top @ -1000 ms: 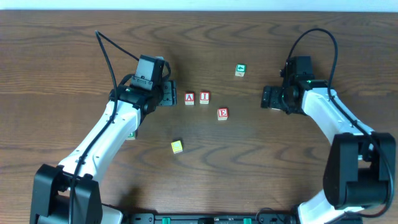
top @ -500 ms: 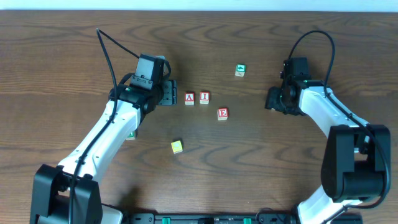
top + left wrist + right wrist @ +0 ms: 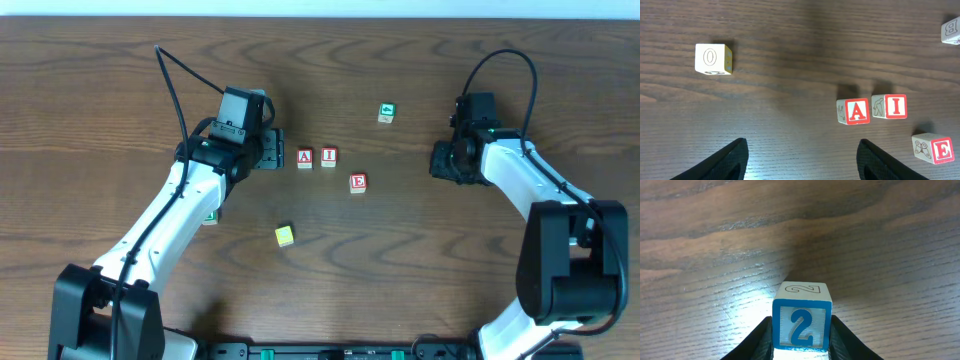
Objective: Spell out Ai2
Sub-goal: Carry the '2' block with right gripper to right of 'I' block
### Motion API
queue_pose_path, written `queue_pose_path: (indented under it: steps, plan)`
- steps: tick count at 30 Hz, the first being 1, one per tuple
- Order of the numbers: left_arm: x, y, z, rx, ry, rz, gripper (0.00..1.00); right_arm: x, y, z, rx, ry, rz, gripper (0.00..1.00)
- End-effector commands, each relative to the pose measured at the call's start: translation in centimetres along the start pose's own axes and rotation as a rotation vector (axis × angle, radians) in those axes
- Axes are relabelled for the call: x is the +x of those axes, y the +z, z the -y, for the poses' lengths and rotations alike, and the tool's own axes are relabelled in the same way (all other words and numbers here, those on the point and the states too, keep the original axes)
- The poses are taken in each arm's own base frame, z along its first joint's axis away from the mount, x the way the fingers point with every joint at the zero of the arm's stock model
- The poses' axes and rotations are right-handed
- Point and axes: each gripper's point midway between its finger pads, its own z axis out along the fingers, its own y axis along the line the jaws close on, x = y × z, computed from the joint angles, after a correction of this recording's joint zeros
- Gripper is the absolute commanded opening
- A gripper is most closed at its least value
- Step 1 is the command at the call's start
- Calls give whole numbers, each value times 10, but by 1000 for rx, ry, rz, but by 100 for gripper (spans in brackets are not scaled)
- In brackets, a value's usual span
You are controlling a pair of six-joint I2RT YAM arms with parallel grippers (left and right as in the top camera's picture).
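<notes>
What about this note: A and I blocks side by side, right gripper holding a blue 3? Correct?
No: the right gripper holds a blue 2 block, per the right wrist view. A block and I block are side by side.

left arm [image 3: 170,215]: comes in from the bottom-left and runs diagonally up toward the A block [image 3: 305,157]. left gripper [image 3: 270,151] is just left of the A block and not touching it, jaws spread wide with nothing between them. right arm [image 3: 530,185]: bends in from the right, elbow out. right gripper [image 3: 441,160] is well right of the A block and points toward it, fingers [image 3: 759,339] clamped on both sides of the 2 block [image 3: 801,322].
</notes>
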Motion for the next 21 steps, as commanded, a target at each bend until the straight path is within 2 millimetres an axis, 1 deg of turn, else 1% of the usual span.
queue_pose_path:
  steps: [1,6,9,11,14,17,19,21]
  plan:
    - [-10,-2,2,6,9,17,71,-5,-2,3,8,-36,5,31]
    - [-10,-2,2,6,9,17,71,-1,-2,2,4,-46,-9,24]
    - [-10,-2,2,5,14,18,71,-2,-6,-12,-52,-56,-14,19]
    - [-10,-2,1,-3,25,19,71,-7,-13,-22,-73,-72,-1,15]
    - [-10,-2,0,-6,32,19,71,-19,-31,-46,-96,-122,29,10]
    - [-8,-2,0,-8,31,13,71,-25,-49,-76,-122,-179,49,5]
    - [-7,-2,-3,-24,31,9,71,-23,-56,-102,-150,-202,67,4]
    - [-7,-2,-7,-43,31,10,71,-18,-58,-119,-169,-210,74,1]
